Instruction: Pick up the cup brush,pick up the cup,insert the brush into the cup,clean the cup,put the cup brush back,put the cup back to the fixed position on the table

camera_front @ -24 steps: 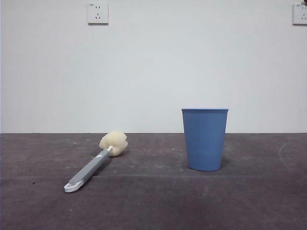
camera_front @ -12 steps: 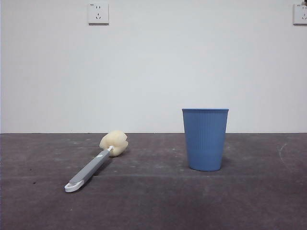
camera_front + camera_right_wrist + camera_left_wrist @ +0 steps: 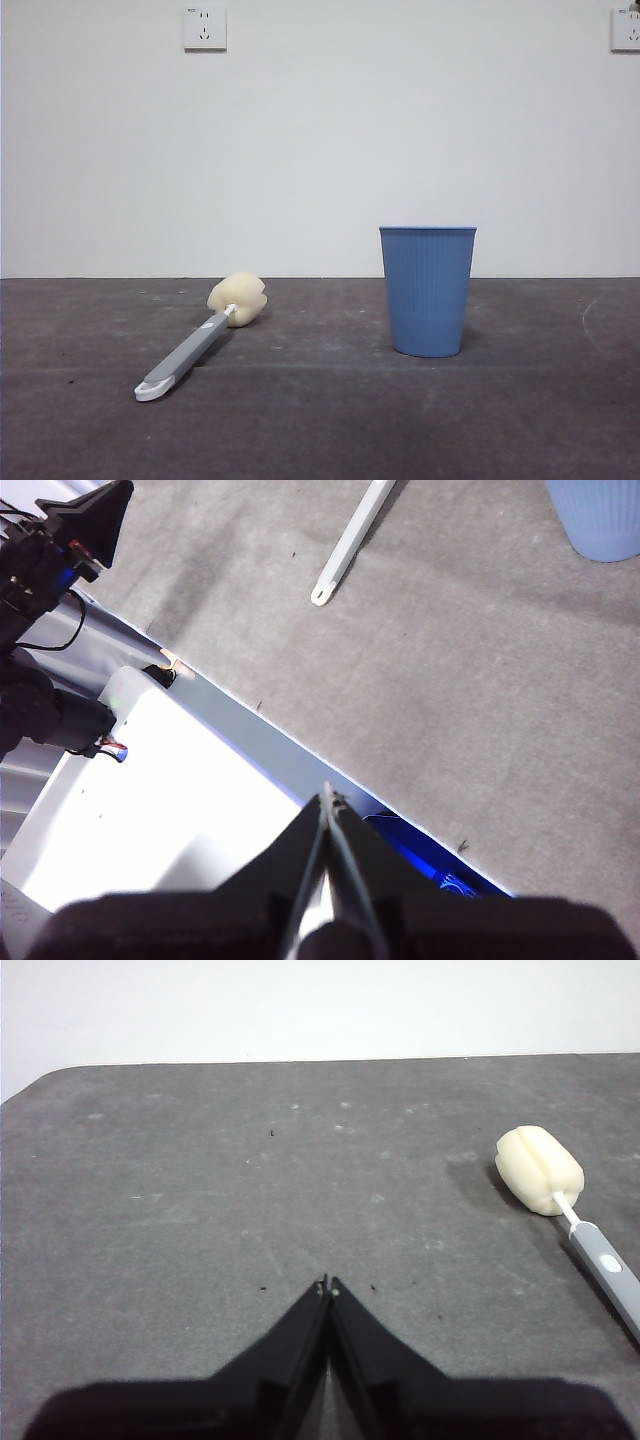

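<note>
Front view gives me the cup [image 3: 428,291] upright on the table [image 3: 320,420], well apart from the cup brush [image 3: 200,340], which lies flat with its sponge head toward the far edge. My left gripper [image 3: 328,1285] hangs over bare table near the sponge, jaws pressed together, empty. My right gripper [image 3: 327,798] sits above the table's near edge, likewise closed, empty.

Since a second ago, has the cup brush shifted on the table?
No. The cup brush lies at the same spot left of the cup, under the wall socket.
</note>
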`<state>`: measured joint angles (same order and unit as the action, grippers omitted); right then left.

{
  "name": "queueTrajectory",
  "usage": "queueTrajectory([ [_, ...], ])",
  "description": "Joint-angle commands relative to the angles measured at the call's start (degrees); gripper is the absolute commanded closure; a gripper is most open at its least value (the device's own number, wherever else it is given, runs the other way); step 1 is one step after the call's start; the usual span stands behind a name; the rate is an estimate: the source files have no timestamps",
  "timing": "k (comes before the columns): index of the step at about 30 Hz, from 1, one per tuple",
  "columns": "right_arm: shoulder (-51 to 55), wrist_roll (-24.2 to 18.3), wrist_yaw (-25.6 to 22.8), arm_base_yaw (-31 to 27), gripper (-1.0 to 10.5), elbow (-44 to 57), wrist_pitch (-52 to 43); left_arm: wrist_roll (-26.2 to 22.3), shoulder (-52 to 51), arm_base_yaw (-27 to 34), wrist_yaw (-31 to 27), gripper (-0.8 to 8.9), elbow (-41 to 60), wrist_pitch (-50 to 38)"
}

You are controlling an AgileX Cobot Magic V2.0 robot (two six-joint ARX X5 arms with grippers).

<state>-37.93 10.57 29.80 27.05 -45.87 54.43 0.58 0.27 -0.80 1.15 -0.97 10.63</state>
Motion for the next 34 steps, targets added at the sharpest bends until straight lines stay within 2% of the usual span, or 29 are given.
queueTrajectory([
  [1,0.09,-0.09,-0.2,0.11,9.4,-0.04,-0.13,0.28,-0.09,0.15,0.42,8.17,0.76,-0.28],
  [4,0.42,-0.22,-0.17,0.13,9.4,-0.04,-0.11,0.28,-0.09,0.15,0.42,8.17,0.76,-0.28],
  [6,1.79,-6.12,-3.56,-0.48,9.4,-0.04,-0.9,0.28,-0.09,0.15,0.44,8.17,0.76,-0.28],
  [8,3.98,-11.47,-9.49,-1.38,9.4,-0.02,-4.0,0.26,-0.09,0.15,0.42,8.16,0.76,-0.28],
  [9,5.14,-12.52,-10.97,-1.92,9.4,-0.02,-6.23,0.26,-0.09,0.15,0.42,8.17,0.76,-0.28],
  [12,9.07,-14.78,-11.5,-4.07,9.4,0.2,-14.71,0.26,-0.09,0.15,0.42,8.17,0.76,-0.28],
  [16,14.4,-19.19,-16.09,-7.34,9.4,2.69,-23.82,0.28,-0.09,0.15,0.42,8.17,0.76,-0.28],
  [22,20.96,-18.84,-16.68,-12.07,9.4,13.64,-35.8,0.28,-0.09,0.15,0.42,8.17,0.76,-0.28],
  [27,26.36,-14.34,-16.87,-15.87,9.4,25.79,-46.38,0.28,-0.09,0.15,0.44,8.16,0.76,-0.28],
  [34,32.13,-9.35,-23.56,-20.92,9.4,37.09,-50.12,0.28,-0.09,0.15,0.44,8.17,0.76,-0.28],
])
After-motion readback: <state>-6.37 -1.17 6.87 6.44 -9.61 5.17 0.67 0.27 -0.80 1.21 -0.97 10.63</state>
